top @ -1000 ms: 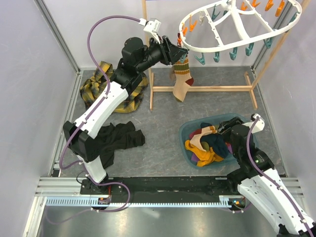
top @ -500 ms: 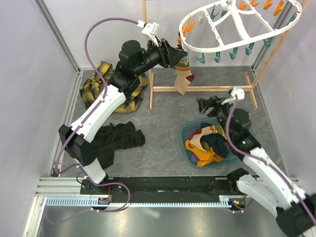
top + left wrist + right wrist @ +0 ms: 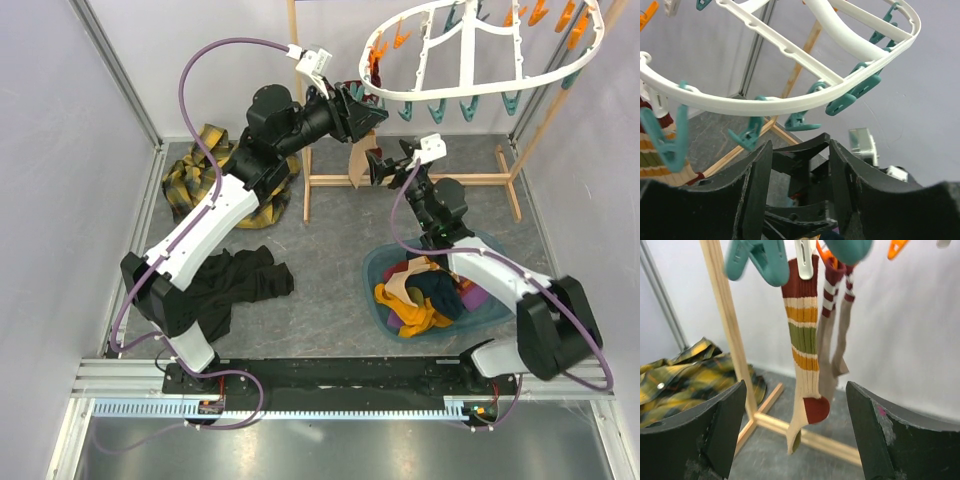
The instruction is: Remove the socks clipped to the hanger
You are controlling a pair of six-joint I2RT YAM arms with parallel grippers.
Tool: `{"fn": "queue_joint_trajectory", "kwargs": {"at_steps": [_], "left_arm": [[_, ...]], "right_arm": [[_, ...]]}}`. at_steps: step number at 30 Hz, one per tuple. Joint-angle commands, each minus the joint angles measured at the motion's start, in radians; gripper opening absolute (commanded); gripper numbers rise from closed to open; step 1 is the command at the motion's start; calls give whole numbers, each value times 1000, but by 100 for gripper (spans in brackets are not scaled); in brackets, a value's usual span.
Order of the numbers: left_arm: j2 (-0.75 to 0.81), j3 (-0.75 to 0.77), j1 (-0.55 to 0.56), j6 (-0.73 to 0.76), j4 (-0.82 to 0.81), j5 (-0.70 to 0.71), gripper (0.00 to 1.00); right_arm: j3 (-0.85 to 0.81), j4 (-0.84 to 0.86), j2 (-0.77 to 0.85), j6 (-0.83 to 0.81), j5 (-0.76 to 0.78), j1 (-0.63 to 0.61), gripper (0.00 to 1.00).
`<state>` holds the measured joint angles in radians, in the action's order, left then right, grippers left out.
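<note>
The white oval hanger (image 3: 480, 55) hangs at the back right with teal and orange clips along its rim. A striped sock (image 3: 802, 350), maroon, orange and green with a cream foot, hangs from a clip, and a beige sock (image 3: 834, 340) with maroon stripes hangs just behind it. My left gripper (image 3: 372, 115) is open under the hanger's (image 3: 790, 102) left rim, beside the striped sock (image 3: 652, 150), with nothing between its fingers. My right gripper (image 3: 378, 165) is open wide and faces the striped sock (image 3: 357, 160) from a short way off, not touching it.
A blue basket (image 3: 372, 262) at right holds several loose socks (image 3: 420, 295). The wooden frame stand (image 3: 410, 180) crosses the back. A yellow plaid shirt (image 3: 200, 175) lies at back left and a black garment (image 3: 235, 285) at front left. Teal clips (image 3: 852, 95) dangle close above my left fingers.
My right arm rose out of the basket and swung back-left toward the hanging striped sock, its jaws opening wider. The hanger tilted and shifted. The left gripper edged slightly right.
</note>
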<state>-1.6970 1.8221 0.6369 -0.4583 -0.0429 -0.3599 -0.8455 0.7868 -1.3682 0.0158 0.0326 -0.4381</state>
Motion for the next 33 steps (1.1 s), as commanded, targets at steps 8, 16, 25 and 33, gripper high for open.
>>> {"fn": "queue_joint_trajectory", "kwargs": {"at_steps": [8, 16, 25, 33], "left_arm": [[227, -94, 7, 147, 69, 137, 59], [517, -440, 7, 227, 71, 246, 99], [721, -782, 7, 299, 55, 317, 99], [792, -902, 9, 294, -11, 392, 99]], "right_arm": [[-164, 328, -349, -89, -22, 1, 90], [-392, 327, -595, -137, 99, 2, 90], [-576, 304, -772, -154, 164, 1, 37], [-537, 284, -730, -227, 24, 1, 0]]}}
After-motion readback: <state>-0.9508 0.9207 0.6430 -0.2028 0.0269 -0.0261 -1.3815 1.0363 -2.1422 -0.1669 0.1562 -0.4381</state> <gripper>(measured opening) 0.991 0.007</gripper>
